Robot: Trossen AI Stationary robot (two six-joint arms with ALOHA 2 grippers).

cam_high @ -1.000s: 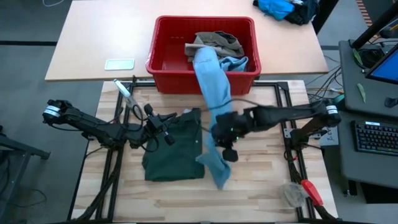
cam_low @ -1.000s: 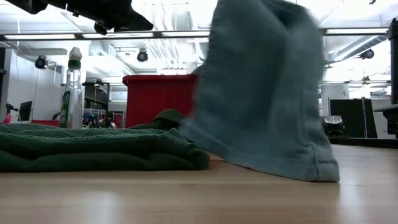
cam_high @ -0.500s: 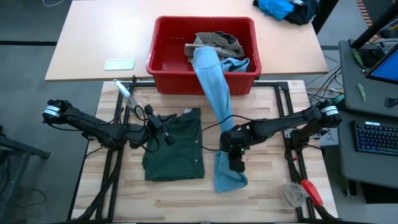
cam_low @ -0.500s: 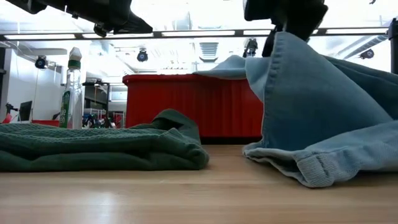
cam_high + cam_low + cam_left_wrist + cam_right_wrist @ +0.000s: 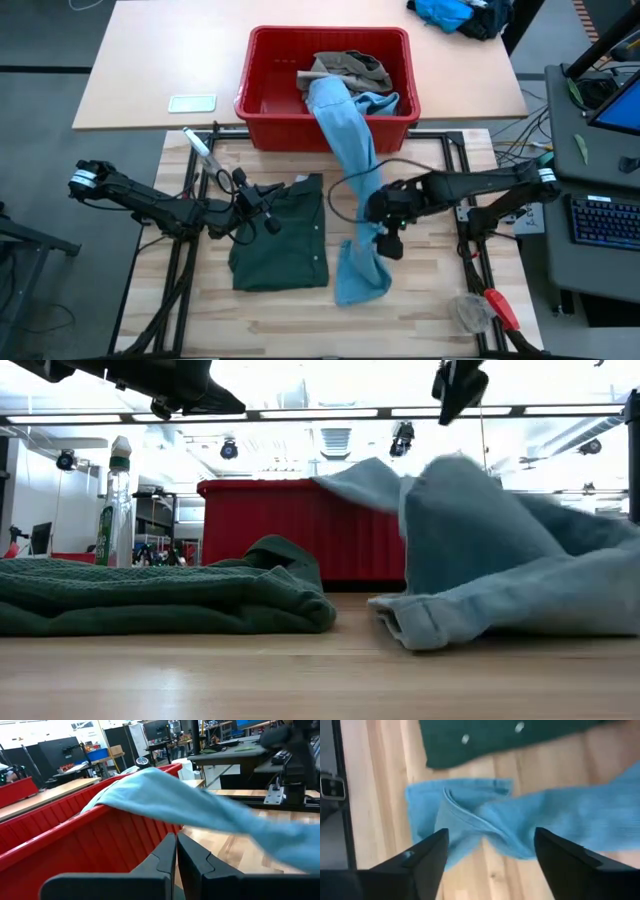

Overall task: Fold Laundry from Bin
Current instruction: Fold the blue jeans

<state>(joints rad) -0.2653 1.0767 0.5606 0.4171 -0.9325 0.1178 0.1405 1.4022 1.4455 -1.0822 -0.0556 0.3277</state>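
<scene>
The red bin [image 5: 262, 100] stands beyond the table's far edge with a khaki piece [image 5: 348, 66] inside. The light blue trousers [image 5: 350, 165] trail out of the bin over its near rim; their lower end [image 5: 360, 278] lies crumpled on the table. A folded dark green shirt lies flat left of them. My right gripper [image 5: 390, 238] hangs open above the trousers, its fingers wide apart and clear of the cloth in the right wrist view [image 5: 490, 855] and the low view [image 5: 458, 385]. My left gripper [image 5: 268, 216] stays shut over the shirt's far edge, pointing at the bin [image 5: 75, 835].
A bottle [image 5: 200, 148] stands near the table's far left corner. A red-handled tool [image 5: 497, 308] and a clear object [image 5: 470, 312] sit at the near right corner. A bright blue cloth heap [image 5: 450, 12] lies on the far table, with a pale flat item [image 5: 191, 103] at its left.
My right gripper carried the trousers' lower end toward the right, then opened and let go. The freed end has dropped and now lies slack and crumpled on the table; the upper part stays draped over the bin's rim.
</scene>
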